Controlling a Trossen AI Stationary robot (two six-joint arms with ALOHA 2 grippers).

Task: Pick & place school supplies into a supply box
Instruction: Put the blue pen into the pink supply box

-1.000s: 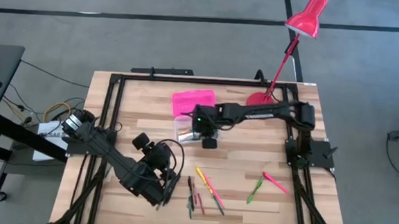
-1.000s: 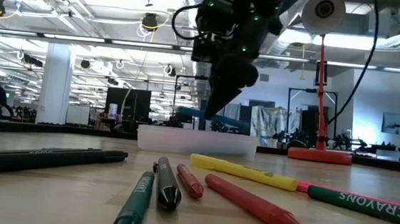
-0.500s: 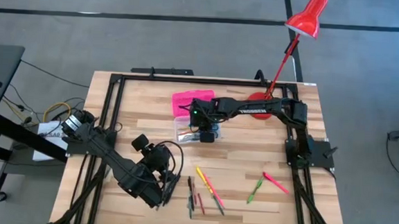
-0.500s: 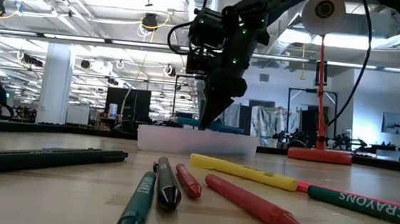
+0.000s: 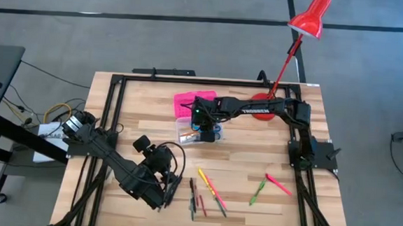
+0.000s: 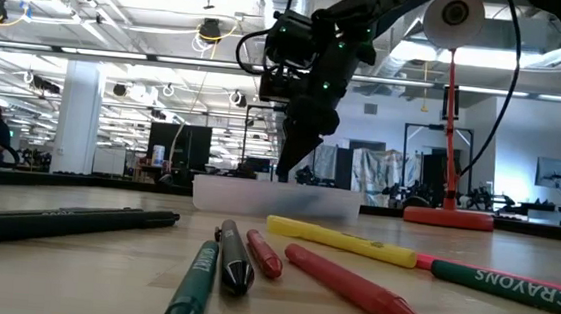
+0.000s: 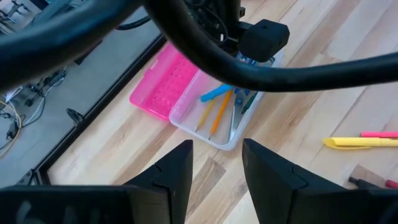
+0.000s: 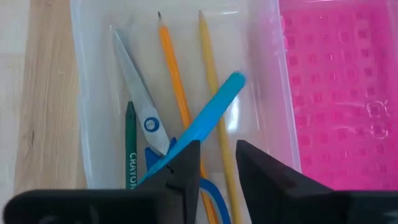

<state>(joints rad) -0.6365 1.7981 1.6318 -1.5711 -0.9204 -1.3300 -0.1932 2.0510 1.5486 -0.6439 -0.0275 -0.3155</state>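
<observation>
The supply box (image 5: 190, 130) sat open on the tabletop (image 5: 247, 165), its pink lid (image 5: 192, 100) lying flat beside the clear base. Inside the base lay the scissors (image 8: 140, 127), an orange pencil (image 8: 174, 93), a yellow pencil (image 8: 214, 99), a green crayon (image 8: 131, 146) and a blue marker (image 8: 202, 118) slanting across them. Right over the box hung the right gripper (image 8: 211, 165), jaws apart with nothing between them. Well away from the box, the left gripper (image 7: 214, 165) waited, jaws apart and empty, close to the loose crayons (image 5: 207, 190).
</observation>
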